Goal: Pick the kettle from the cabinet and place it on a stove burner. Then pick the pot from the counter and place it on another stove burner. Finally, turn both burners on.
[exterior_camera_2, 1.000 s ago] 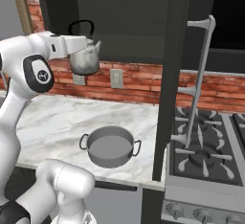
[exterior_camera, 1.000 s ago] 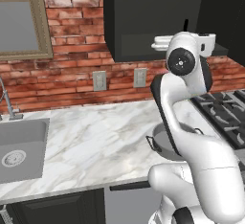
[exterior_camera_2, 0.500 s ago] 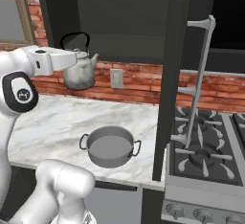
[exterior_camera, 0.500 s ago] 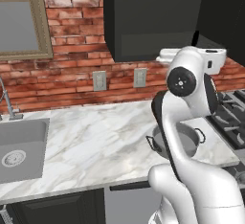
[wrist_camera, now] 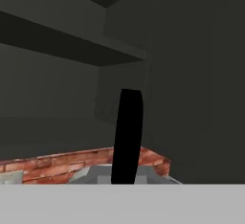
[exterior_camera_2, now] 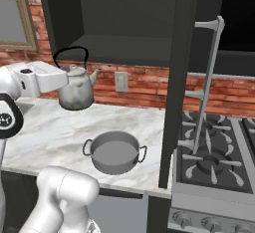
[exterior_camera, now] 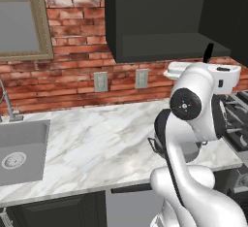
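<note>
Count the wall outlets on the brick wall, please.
2. In the left base view, one outlet is left of the other, both below the cabinet. The robot arm may hide more.

Two cameras look down from behind the arm, left and right, sharing the countertop (exterior_camera: 101, 143); a third looks up close into the cabinet (wrist_camera: 62, 50)

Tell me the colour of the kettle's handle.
Black: the kettle has a tall arched black handle over a silvery-grey body, clearest in the right base view.
</note>
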